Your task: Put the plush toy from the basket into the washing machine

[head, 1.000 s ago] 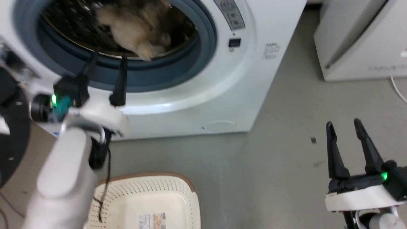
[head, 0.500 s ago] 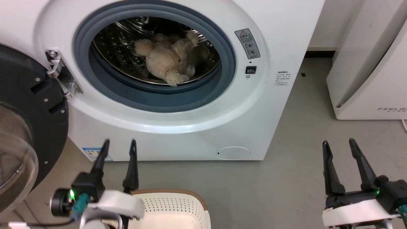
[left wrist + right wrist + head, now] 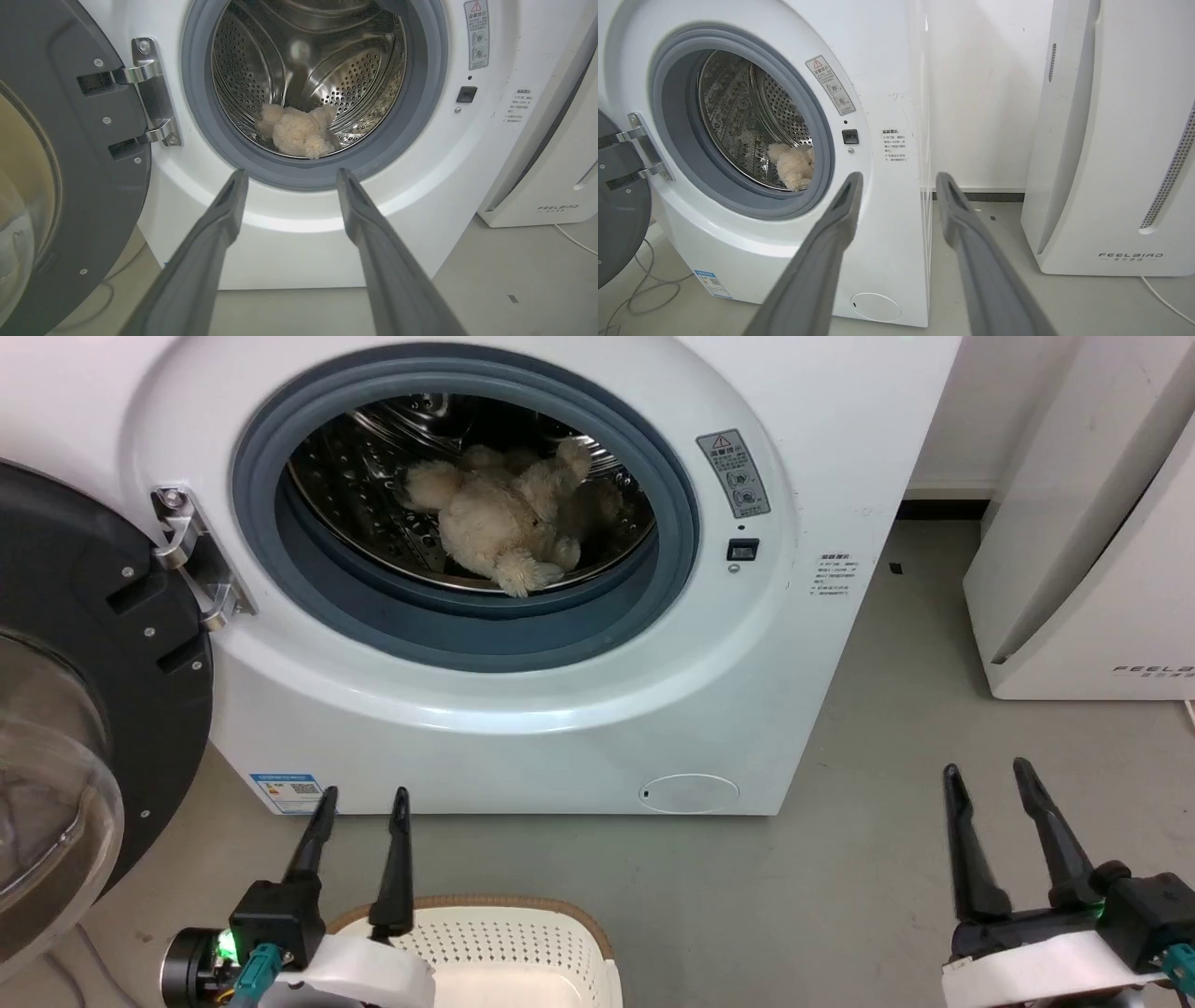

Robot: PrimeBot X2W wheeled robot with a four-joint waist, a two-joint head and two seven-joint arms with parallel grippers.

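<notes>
While left hand (image 3: pixel 365 793) and right hand (image 3: pixel 985 767) spread, empty, plush toy (image 3: pixel 495 527) inside washing machine (image 3: pixel 560 709), foot (image 3: pixel 523 581) toward porthole (image 3: pixel 485 637).

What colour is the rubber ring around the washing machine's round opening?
Blue-grey; the rubber ring shows best in the head view.

Fluffy cream-beige plush toy (image 3: pixel 504 527) inside white front-loading washing machine (image 3: pixel 560 709)
It lies at the steel drum's (image 3: pixel 373 476) six o'clock; black-framed glass door (image 3: pixel 103 644) open at nine.
</notes>
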